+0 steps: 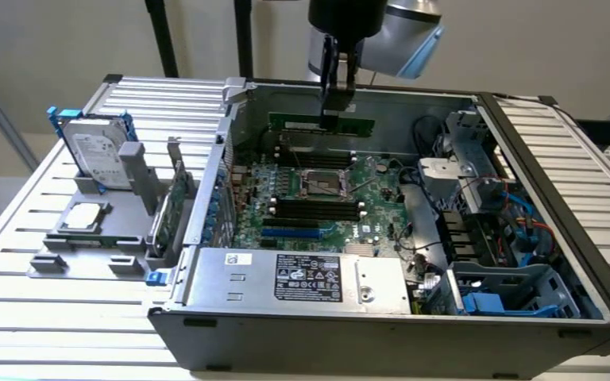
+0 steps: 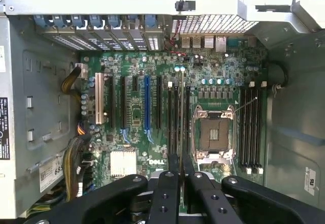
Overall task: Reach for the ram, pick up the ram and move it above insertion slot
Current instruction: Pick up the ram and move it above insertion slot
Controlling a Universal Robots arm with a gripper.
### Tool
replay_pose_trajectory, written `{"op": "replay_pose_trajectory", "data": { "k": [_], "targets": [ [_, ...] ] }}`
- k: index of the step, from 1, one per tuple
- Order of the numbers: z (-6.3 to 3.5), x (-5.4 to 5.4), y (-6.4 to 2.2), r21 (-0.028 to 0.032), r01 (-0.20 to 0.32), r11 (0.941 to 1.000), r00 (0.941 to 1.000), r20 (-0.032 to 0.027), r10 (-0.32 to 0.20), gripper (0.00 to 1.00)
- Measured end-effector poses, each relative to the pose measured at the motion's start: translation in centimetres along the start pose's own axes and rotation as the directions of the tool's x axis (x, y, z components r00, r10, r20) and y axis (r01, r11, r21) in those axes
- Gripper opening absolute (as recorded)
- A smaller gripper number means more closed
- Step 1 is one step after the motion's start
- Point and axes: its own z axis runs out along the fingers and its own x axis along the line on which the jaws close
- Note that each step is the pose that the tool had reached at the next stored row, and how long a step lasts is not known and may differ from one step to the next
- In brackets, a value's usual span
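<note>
The ram (image 1: 295, 121), a narrow green stick, hangs level over the back part of the open computer case, with my gripper (image 1: 337, 109) shut on its upper edge near the middle. In the wrist view the ram (image 2: 181, 107) shows edge-on as a thin line between the black fingers (image 2: 172, 169), right over the motherboard (image 2: 134, 120). It lies along the dark memory slots (image 2: 174, 113) beside the CPU socket (image 2: 213, 134). A second bank of slots (image 2: 251, 125) sits on the socket's other side. The ram is held clear above the board.
On the exterior view's left, a grey holder (image 1: 83, 254) carries a silver hard drive (image 1: 102, 157) and an upright green expansion card (image 1: 172, 205). The power supply (image 1: 299, 278) fills the case front. Drive cages and cables (image 1: 496, 230) crowd the exterior view's right side.
</note>
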Motion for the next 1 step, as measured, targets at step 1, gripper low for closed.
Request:
{"op": "replay_pose_trajectory", "data": {
  "k": [1],
  "targets": [
    [0.0,0.0,0.0,0.0,0.0,1.0,1.0,0.0004,0.0,0.13]
  ]
}}
